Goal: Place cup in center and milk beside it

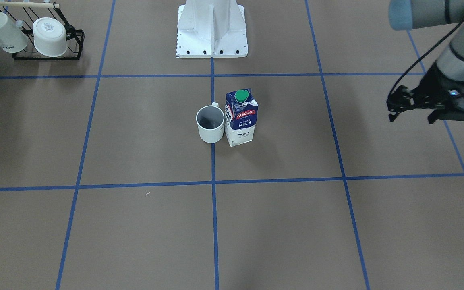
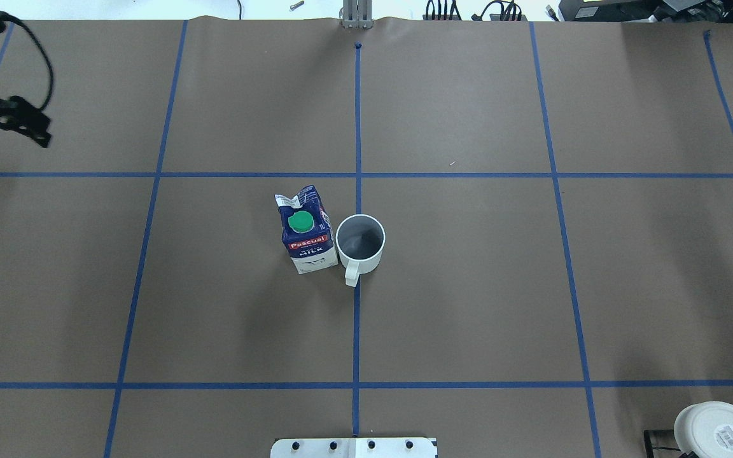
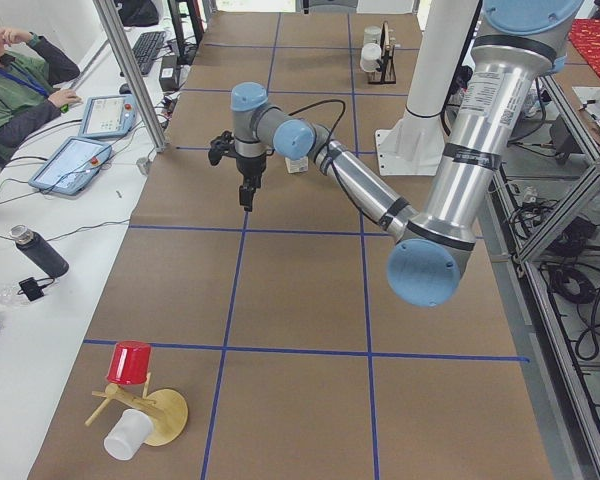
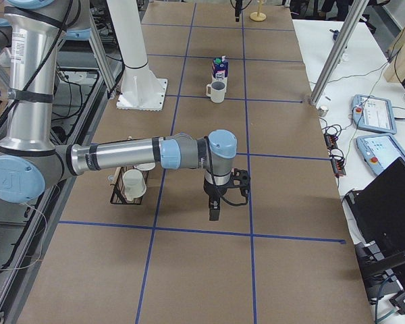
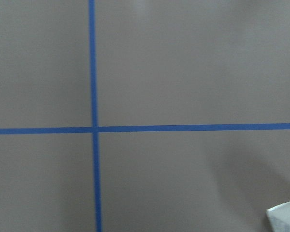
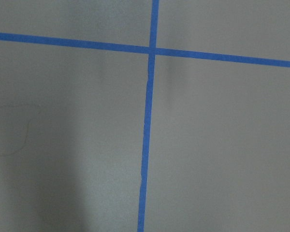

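Plain white cup (image 1: 210,128) stands upright at the center (image 1: 175,157), milk carton (image 1: 241,121) lettered "Pascual WHOLE MILK" just beside it; whether the left gripper (image 1: 395,112) or right gripper (image 4: 214,212) has its fingers apart cannot be told.

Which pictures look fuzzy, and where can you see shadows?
Left wrist view: the blue tape lines look soft and out of focus. Right wrist view: a little sharper, with a dim shadow over the lower left. Overhead view: sharp and evenly lit, and the milk and cup throw only faint, soft shadows.
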Controlling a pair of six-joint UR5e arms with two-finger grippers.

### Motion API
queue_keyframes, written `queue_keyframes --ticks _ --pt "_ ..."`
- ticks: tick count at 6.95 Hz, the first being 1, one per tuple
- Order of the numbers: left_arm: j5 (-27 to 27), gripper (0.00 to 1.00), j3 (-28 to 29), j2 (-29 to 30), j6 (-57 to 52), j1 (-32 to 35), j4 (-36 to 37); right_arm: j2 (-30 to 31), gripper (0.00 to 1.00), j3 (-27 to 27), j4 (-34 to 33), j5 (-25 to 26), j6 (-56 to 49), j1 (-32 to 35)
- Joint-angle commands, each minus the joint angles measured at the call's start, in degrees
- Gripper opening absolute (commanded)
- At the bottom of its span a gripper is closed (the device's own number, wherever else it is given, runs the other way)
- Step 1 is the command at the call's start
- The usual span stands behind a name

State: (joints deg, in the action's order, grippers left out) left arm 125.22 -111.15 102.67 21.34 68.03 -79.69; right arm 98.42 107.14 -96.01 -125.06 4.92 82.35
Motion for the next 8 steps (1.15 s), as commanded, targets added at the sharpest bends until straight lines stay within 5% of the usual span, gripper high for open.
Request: queue_keyframes --ticks 1,3,8 --pt "3.96 0.98 5.64 -8.52 -25.00 15.21 -0.03 -0.07 1.00 0.00 0.03 0.08 0.00 0.00" --pt "5.56 0.98 14.96 -10.21 -35.38 25.79 -1.07 -0.07 1.00 0.00 0.03 -0.10 0.00 0.00" --pt "5.83 0.98 11.06 -14.61 -34.52 28.47 -1.88 2.30 1.00 -0.53 -0.05 -4.65 -7.53 4.90"
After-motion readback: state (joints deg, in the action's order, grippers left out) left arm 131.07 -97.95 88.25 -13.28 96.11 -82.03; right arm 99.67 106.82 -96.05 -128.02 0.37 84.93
